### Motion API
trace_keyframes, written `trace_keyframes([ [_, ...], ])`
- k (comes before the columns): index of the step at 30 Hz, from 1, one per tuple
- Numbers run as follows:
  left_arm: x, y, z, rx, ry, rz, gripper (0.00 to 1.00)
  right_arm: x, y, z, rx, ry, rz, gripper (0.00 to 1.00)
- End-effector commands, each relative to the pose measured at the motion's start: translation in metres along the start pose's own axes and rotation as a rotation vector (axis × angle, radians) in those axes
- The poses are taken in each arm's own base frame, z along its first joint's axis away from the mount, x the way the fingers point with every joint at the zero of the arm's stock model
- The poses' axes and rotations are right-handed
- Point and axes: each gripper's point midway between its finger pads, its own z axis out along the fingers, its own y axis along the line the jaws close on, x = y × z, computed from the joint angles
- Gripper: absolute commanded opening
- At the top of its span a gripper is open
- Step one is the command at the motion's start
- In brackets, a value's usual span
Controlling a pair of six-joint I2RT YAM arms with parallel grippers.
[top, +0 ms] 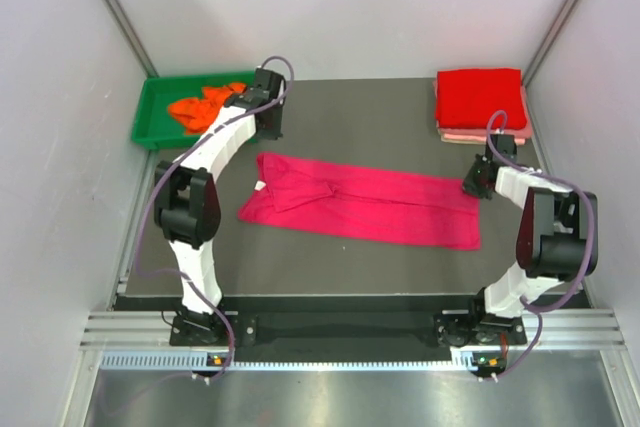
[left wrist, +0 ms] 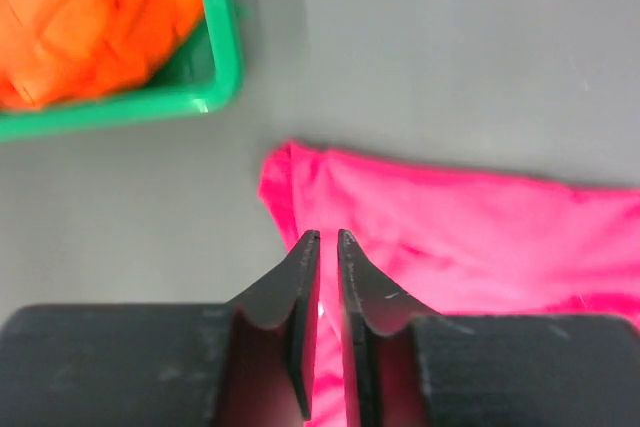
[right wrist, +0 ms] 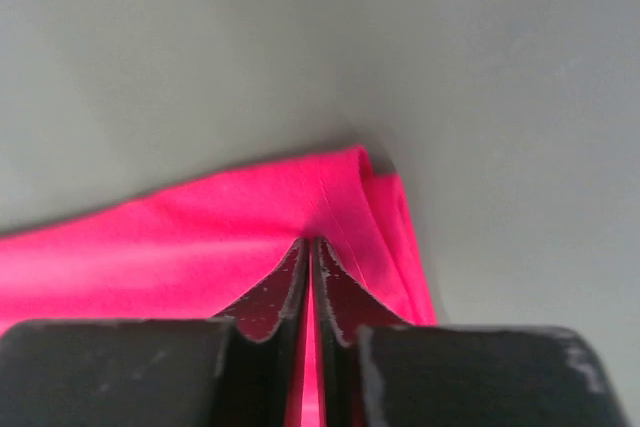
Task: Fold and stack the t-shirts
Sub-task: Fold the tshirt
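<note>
A magenta-pink t-shirt (top: 370, 205) lies flat across the middle of the dark worktop (top: 350, 277), folded into a long band that runs from centre-left to centre-right. A sleeve flap is turned over near its left end.

The left jaws hang above that left end, near the corner of a green tray (top: 155, 112). They are parted by a narrow slit, and the cloth below shows between them. The tray sits at the far left of the worktop and holds a crumpled orange t-shirt (top: 205, 105).

The right jaws are at the band's right end, pressed almost together over the doubled edge. Whether they pinch the cloth or only sit on it I cannot tell.

At the far right corner a folded bright red t-shirt (top: 480, 95) rests on a folded pale pink t-shirt (top: 478, 133).
</note>
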Motion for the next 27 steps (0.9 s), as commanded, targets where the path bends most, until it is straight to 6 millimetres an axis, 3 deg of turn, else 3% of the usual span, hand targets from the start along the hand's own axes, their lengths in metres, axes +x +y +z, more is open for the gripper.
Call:
trace_keyframes([
  [1,0.017,-0.003,-0.013,0.088,0.028,-0.078,0.18,-0.005,-0.003,-0.019,-0.014,0.012,-0.02,0.06],
  [2,0.029,-0.002,-0.009,0.1,0.056,-0.09,0.2,-0.007,0.0,-0.022,-0.024,0.011,-0.02,0.09],
  [5,0.042,0.005,-0.005,0.146,0.078,-0.157,0.26,-0.017,0.009,-0.035,-0.061,-0.018,-0.023,0.17],
  [12,0.048,0.022,0.014,0.207,0.105,-0.249,0.32,-0.02,0.018,-0.05,-0.121,-0.05,-0.022,0.21],
  [23,0.053,0.017,0.051,0.359,0.111,-0.284,0.41,-0.031,0.024,-0.072,-0.152,-0.109,-0.034,0.24],
  [27,0.064,0.019,0.063,0.342,0.137,-0.284,0.42,-0.035,0.027,-0.077,-0.163,-0.126,-0.032,0.24],
])
